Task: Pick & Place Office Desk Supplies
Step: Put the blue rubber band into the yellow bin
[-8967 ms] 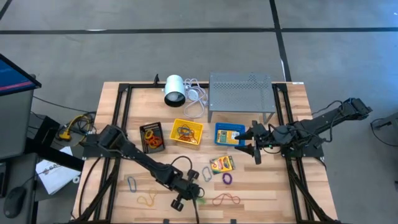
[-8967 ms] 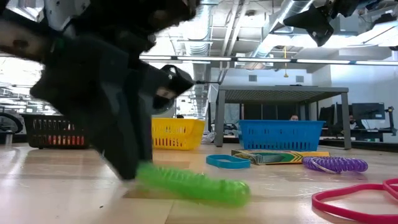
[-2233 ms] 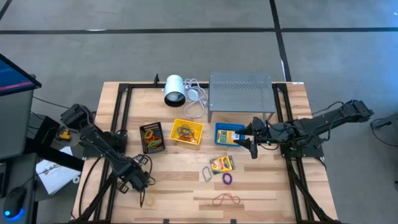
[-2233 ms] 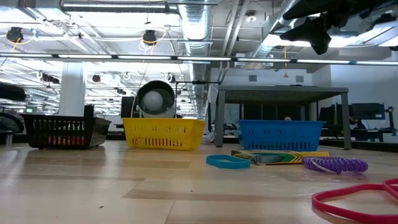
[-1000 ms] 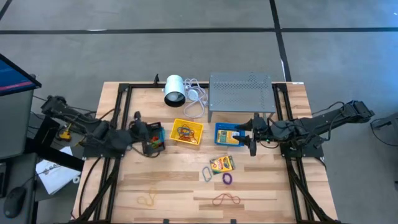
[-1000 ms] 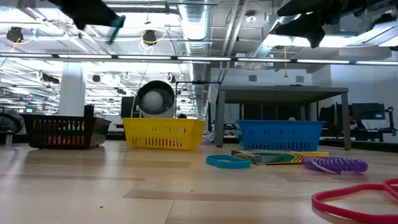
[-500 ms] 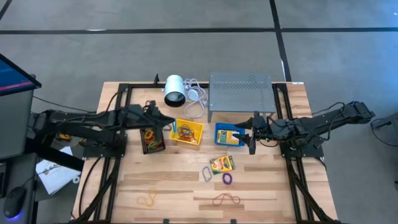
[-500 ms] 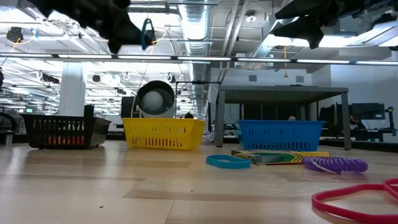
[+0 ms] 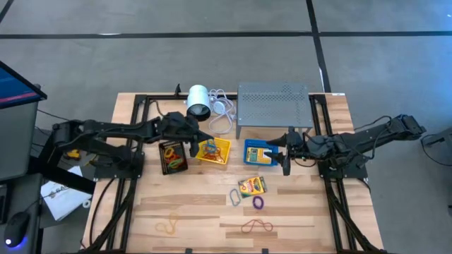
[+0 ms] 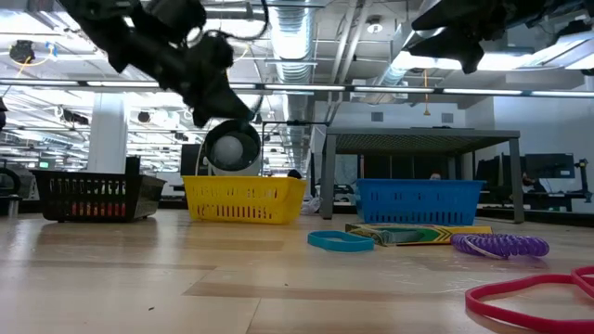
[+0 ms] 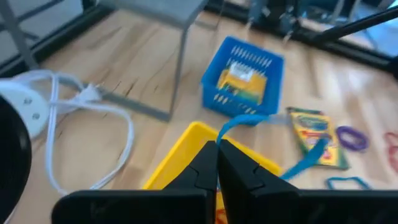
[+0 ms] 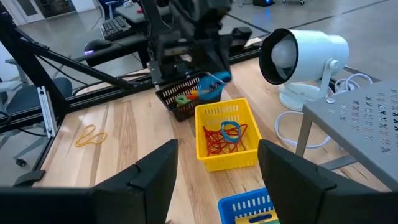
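My left gripper [image 9: 195, 146] is shut on a thin blue rubber band [image 11: 247, 118], high above the near left rim of the yellow tray [image 9: 226, 144], which holds several bands. My right gripper [image 9: 284, 154] is open and empty, hovering just right of the blue tray [image 9: 247, 152], where one crayon box [image 11: 239, 78] lies. A second crayon box [image 9: 252, 185], another blue rubber band, a purple ring [image 9: 258, 202], a red band [image 9: 256, 226] and a yellow band [image 9: 167, 226] lie flat on the table. My left gripper pinches the blue rubber band between its two shut fingers [image 11: 208, 163], at one end of the loop [image 11: 222, 133]. The rest of the band trails out slack past the fingertips, clear of the tray and table, as the right wrist view [image 12: 217, 78] also shows.
A black tray [image 9: 171, 155] with bands stands left of the yellow tray. A white cylinder lamp [image 9: 198, 101] with its cable and a grey perforated rack [image 9: 274, 106] stand at the far edge. Bare wood lies at the table's near left.
My left gripper has carried the blue band from over the black tray toward the table's right, and now hangs over the yellow tray's left rim, a little lower than before. It let go of a green band before it shut on the blue one. My right gripper has kept still.
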Robot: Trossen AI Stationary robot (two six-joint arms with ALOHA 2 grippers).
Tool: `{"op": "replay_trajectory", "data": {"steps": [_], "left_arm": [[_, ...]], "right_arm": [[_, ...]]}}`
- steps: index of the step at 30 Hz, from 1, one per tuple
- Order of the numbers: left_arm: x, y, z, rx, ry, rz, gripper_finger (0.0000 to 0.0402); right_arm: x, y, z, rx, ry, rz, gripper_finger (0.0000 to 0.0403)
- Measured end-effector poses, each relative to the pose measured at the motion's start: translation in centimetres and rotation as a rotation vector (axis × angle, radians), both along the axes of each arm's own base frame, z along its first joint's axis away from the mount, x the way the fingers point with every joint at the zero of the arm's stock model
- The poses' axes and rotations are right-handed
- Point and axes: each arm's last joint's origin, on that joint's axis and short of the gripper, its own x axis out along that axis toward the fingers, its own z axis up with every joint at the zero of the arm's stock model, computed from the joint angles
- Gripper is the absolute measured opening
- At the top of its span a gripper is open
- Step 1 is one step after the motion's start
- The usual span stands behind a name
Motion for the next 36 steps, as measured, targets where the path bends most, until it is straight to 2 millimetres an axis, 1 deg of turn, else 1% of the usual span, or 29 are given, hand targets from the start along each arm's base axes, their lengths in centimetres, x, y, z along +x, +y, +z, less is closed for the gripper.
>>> {"op": "replay_trajectory", "data": {"steps": [5,9,20,26,31,36], "left_arm": [[0.7,0.6,-2.0,-0.007,0.077,0.037,0.0],[1.0,0.7,-2.8,-0.012,0.114,0.045,0.0],[0.9,0.7,-3.3,-0.023,0.151,0.055,0.0],[1.0,0.7,-3.2,-0.039,0.135,0.067,0.0003],[1.0,0.7,-3.1,-0.042,0.133,0.069,0.0033],[1.0,0.7,-3.2,-0.041,0.137,0.068,0.009]], "right_arm": [[0.3,0.2,-0.3,0.001,0.017,0.003,0.0217],[0.5,0.2,-0.5,0.0,0.025,0.003,0.0217],[0.6,0.3,-0.6,-0.002,0.032,0.002,0.0217],[0.6,0.3,-0.6,-0.002,0.032,0.002,0.0217],[0.6,0.3,-0.6,-0.002,0.032,0.002,0.0217],[0.6,0.3,-0.6,-0.001,0.032,0.002,0.0217]]}}
